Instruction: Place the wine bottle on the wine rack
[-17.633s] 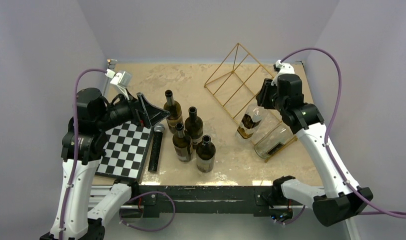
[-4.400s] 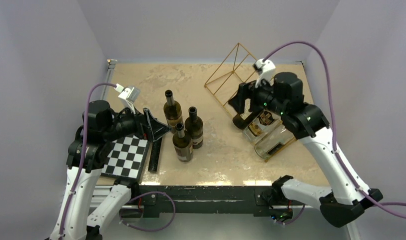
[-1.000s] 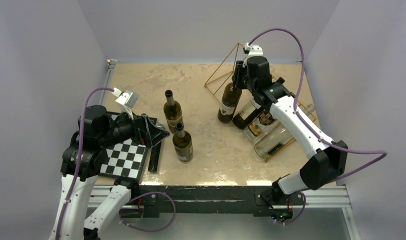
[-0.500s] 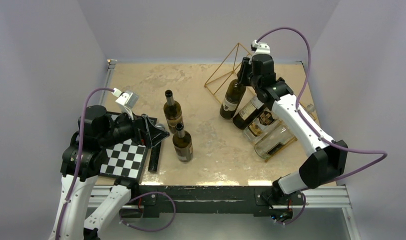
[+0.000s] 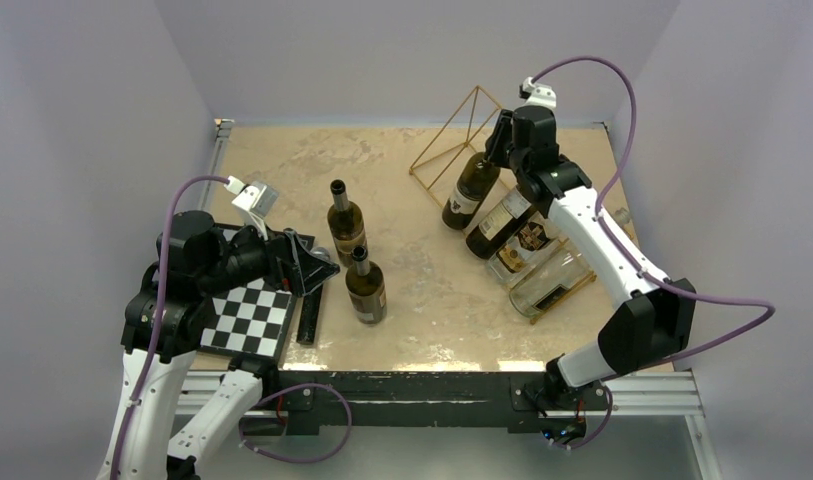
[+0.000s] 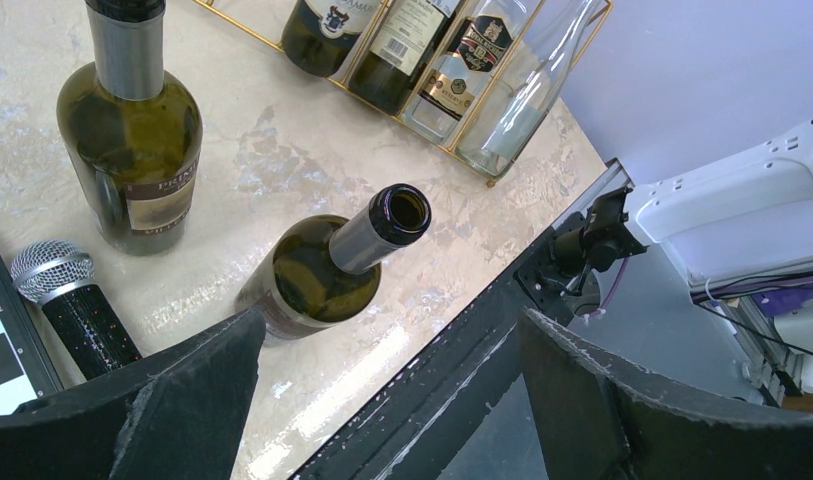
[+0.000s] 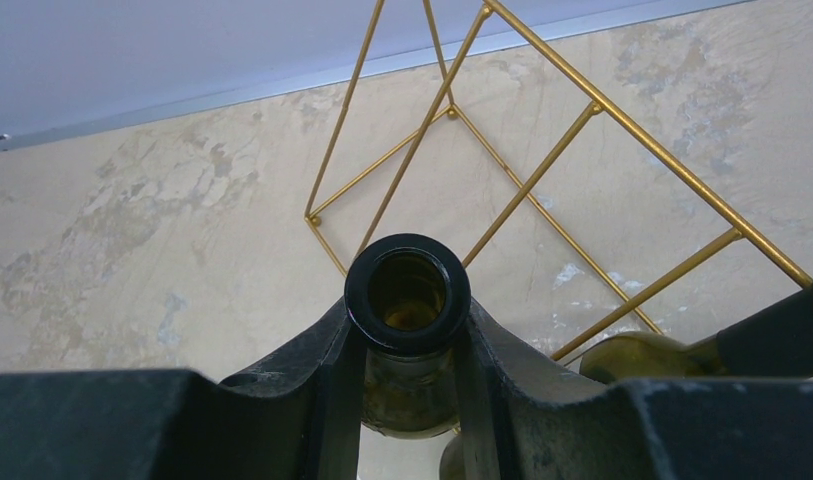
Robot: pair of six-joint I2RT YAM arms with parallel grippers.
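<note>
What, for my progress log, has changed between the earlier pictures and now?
The right fingers, shut on the neck of a wine bottle, carried it right and back, tilting it against the wine rack. Another bottle went from the table to the rack. Two standing bottles and the chessboard stayed put; the left fingers stayed open.

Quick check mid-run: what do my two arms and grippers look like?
The left arm and right arm have white shells, black joints, and a purple cable looping along each. The left gripper and right gripper are black, with broad matte wedge-shaped fingers.
</note>
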